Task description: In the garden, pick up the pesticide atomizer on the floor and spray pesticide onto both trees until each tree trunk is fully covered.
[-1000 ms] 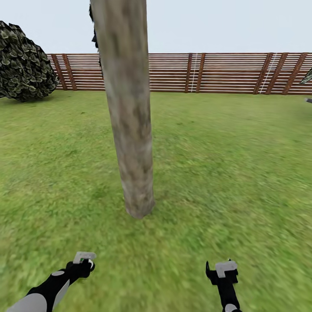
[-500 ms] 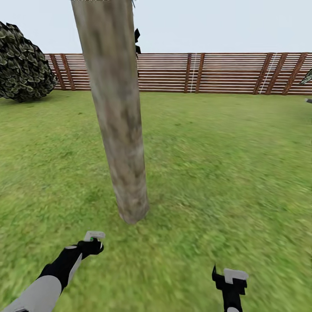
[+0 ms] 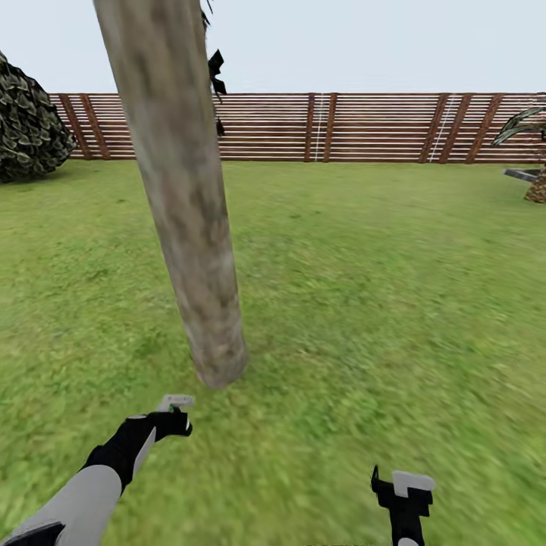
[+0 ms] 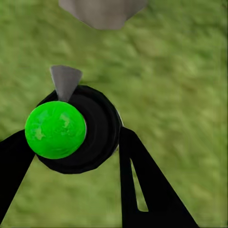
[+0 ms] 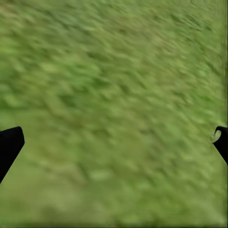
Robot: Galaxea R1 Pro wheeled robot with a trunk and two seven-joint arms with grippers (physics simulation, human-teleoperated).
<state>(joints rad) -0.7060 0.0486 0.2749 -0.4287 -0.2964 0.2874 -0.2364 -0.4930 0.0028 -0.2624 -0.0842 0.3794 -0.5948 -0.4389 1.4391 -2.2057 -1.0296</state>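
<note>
**Now spraying position at first trunk — atomizer in left gripper**

Left gripper (image 4: 76,142): fingers closed around the pesticide atomizer (image 4: 71,128), black body with a green cap and a grey nozzle tip. From the head camera the same gripper (image 3: 171,421) sits just short of the tree trunk (image 3: 182,212), near its foot, nozzle pointing toward it. Trunk base shows as a grey patch in the left wrist camera, close ahead of the nozzle.

Right gripper (image 3: 402,493): fingers spread wide, empty, hanging over the grass (image 3: 379,303).

Judgement on the step: aim is low. To cover the trunk fully, sweep the nozzle upward along the column, then work round the sides; one fixed pose likely wets the facing side alone. Keep the nozzle apart from the bark.

Hard to make out: no spray visible; coverage on the bark cannot be judged. Trunk top and canopy cut off by the frame. Far side of trunk hidden. Fence (image 3: 341,125) behind.
</note>
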